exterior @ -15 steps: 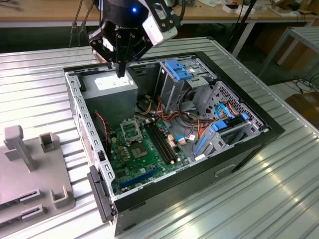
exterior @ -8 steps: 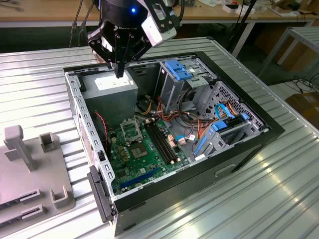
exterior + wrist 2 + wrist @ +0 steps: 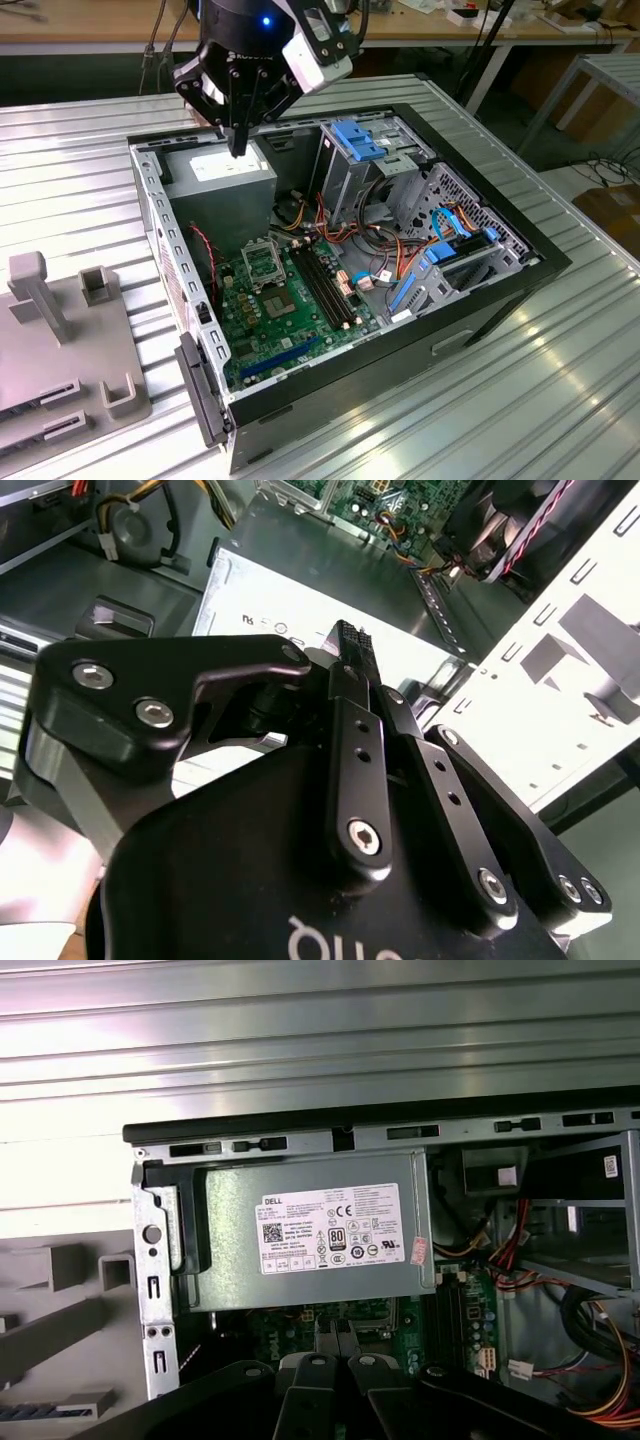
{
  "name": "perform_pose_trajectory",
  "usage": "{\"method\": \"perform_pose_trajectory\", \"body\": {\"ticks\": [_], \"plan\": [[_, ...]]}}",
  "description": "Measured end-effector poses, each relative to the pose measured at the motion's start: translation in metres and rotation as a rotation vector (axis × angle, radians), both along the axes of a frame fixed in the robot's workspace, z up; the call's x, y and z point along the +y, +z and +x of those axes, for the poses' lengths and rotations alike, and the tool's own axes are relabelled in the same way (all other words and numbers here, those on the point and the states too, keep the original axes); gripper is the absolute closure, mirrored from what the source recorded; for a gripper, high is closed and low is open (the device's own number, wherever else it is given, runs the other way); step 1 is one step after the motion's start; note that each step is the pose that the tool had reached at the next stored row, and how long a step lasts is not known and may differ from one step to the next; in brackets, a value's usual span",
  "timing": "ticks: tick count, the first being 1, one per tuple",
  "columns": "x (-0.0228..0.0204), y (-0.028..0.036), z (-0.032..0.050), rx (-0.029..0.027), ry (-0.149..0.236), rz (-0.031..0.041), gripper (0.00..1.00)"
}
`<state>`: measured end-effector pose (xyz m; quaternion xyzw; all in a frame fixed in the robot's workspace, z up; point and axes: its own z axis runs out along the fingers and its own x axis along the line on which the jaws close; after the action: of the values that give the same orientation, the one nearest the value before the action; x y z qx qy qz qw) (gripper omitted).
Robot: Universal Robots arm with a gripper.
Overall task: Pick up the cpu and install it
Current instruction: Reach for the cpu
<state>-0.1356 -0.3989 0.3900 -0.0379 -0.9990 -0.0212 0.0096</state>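
Observation:
My gripper (image 3: 237, 150) hangs over the grey power supply (image 3: 228, 172) at the back of the open computer case (image 3: 520, 262). Its black fingers meet at the tip, shut, and I see nothing between them in the second wrist view (image 3: 350, 640). The green motherboard (image 3: 290, 310) lies on the case floor, on the near side of the power supply. Its dark metal-framed socket (image 3: 262, 262) sits well below the gripper and nearer the camera. The cpu is out of view. In the first wrist view the gripper (image 3: 340, 1362) points past the labelled power supply (image 3: 310, 1230).
Long black memory slots (image 3: 325, 285) run beside the socket. Drive cages with blue clips (image 3: 356, 140) and bundles of cables (image 3: 390, 250) take up the exterior view's right side of the case. A grey fixture (image 3: 70, 340) with posts and slots stands on the ribbed metal table (image 3: 500, 400).

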Motion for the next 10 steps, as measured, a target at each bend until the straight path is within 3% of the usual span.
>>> {"method": "perform_pose_trajectory", "body": {"ticks": [10], "plan": [[0.0,-0.0004,-0.0016,0.006,0.0,0.0,0.89]]}}
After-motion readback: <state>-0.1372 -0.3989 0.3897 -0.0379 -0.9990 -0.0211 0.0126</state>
